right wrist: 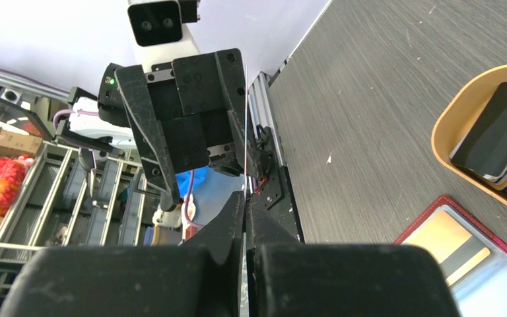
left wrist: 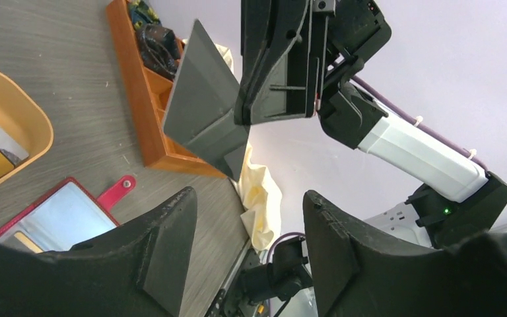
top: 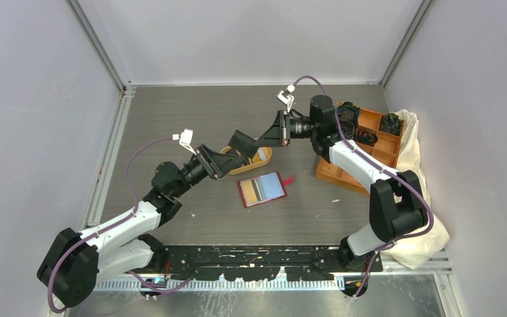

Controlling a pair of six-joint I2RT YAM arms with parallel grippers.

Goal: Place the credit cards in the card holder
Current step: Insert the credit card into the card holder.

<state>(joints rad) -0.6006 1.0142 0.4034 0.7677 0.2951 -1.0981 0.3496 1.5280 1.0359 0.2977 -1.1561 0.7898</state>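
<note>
The right gripper (right wrist: 244, 201) pinches one grey credit card (left wrist: 204, 99), the left gripper (left wrist: 247, 197) at its 8 o'clock gapes wide and empty, and one red wallet (top: 263, 189) lies open at 6 o'clock.

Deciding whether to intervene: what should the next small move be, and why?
Probably bring the open left tool around the free end of the card, which the right tool pinches edge-on in mid-air, facing it. The card holder lies open nearby, so a regrip seems likely to come first.

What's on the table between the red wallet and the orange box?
Nothing; the top view shows bare table between wallet and box.
</note>
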